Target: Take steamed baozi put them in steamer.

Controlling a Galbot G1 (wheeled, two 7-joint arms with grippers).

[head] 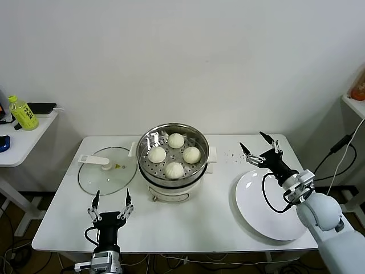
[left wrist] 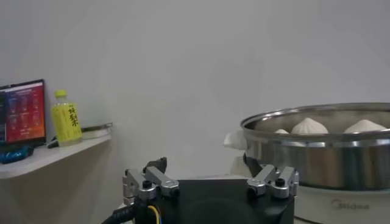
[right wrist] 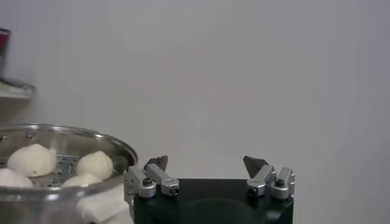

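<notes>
The steamer [head: 173,165] stands at the table's middle, a shiny steel pot on a white base. Several cream-white steamed baozi [head: 174,155] lie on its perforated tray. In the left wrist view the steamer [left wrist: 323,152] rises close by, with baozi [left wrist: 309,126] tops over its rim. The right wrist view shows the steamer [right wrist: 61,176] and baozi [right wrist: 31,159] too. My right gripper [head: 255,145] hovers open and empty above the far edge of the white plate [head: 268,206], right of the steamer. My left gripper [head: 112,200] stands open and empty near the table's front left.
A glass lid [head: 107,170] with a white handle lies flat left of the steamer. A side table [head: 23,137] at far left carries a yellow-green bottle [head: 21,112]. A shelf [head: 353,103] stands at far right. Cables hang by my right arm.
</notes>
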